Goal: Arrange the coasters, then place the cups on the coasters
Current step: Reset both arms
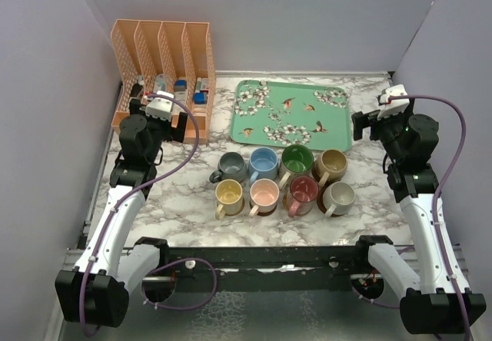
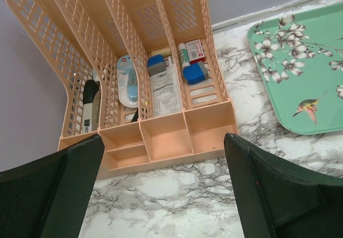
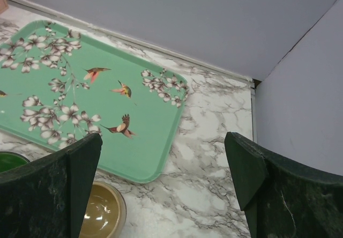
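Observation:
Eight cups stand in two rows of four mid-table. The back row is grey (image 1: 229, 166), blue (image 1: 264, 161), green (image 1: 297, 159) and tan (image 1: 332, 163). In front are yellow (image 1: 229, 193), pink (image 1: 264, 194), dark red (image 1: 304, 190) and cream-white (image 1: 338, 196). The coasters lie under the cups; only thin brown rims (image 1: 267, 211) peek out. My left gripper (image 1: 160, 114) (image 2: 163, 139) hangs open and empty at the far left, facing the organizer. Far right, beyond the tray's corner, my right gripper (image 1: 382, 122) (image 3: 163, 136) is open and empty, with the tan cup (image 3: 102, 211) below its left finger.
A peach mesh desk organizer (image 1: 165, 57) (image 2: 150, 114) with small items in its slots stands at the back left. A teal floral tray (image 1: 292, 110) (image 3: 91, 88) (image 2: 300, 72) lies behind the cups. Grey walls close the back and both sides.

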Action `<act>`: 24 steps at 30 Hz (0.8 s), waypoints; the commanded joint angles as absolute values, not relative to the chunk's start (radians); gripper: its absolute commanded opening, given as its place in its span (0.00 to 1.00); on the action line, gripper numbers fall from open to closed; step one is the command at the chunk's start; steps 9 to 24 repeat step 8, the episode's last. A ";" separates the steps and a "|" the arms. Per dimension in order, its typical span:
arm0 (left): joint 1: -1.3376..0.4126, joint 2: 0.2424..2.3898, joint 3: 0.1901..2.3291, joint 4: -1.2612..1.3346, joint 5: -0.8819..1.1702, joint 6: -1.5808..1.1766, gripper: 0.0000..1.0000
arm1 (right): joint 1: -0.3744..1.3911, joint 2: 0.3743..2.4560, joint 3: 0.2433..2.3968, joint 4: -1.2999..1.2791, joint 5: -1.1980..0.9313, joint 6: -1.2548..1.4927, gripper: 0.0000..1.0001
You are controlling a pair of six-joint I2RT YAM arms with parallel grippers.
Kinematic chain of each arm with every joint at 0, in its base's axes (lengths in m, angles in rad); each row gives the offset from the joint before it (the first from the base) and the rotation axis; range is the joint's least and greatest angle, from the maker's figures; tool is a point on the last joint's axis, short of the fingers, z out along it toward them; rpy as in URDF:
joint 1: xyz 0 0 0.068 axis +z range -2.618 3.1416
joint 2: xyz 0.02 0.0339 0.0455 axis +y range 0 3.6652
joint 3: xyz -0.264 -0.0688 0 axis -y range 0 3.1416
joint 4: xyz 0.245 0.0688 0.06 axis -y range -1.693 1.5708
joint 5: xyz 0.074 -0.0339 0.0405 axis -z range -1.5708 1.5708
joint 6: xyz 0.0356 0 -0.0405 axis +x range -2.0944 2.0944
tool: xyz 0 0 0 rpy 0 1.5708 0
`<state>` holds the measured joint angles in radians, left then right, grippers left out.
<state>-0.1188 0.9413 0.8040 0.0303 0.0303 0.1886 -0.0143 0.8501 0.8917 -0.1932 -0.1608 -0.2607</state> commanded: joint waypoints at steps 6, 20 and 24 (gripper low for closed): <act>-0.110 0.941 0.831 0.033 0.055 0.187 0.99 | -0.019 0.847 0.895 -0.208 -0.142 -0.275 0.98; -0.110 0.941 0.831 0.031 0.057 0.186 0.99 | -0.018 0.849 0.894 -0.209 -0.144 -0.278 0.98; -0.110 0.941 0.831 0.031 0.057 0.186 0.99 | -0.018 0.849 0.894 -0.209 -0.144 -0.278 0.98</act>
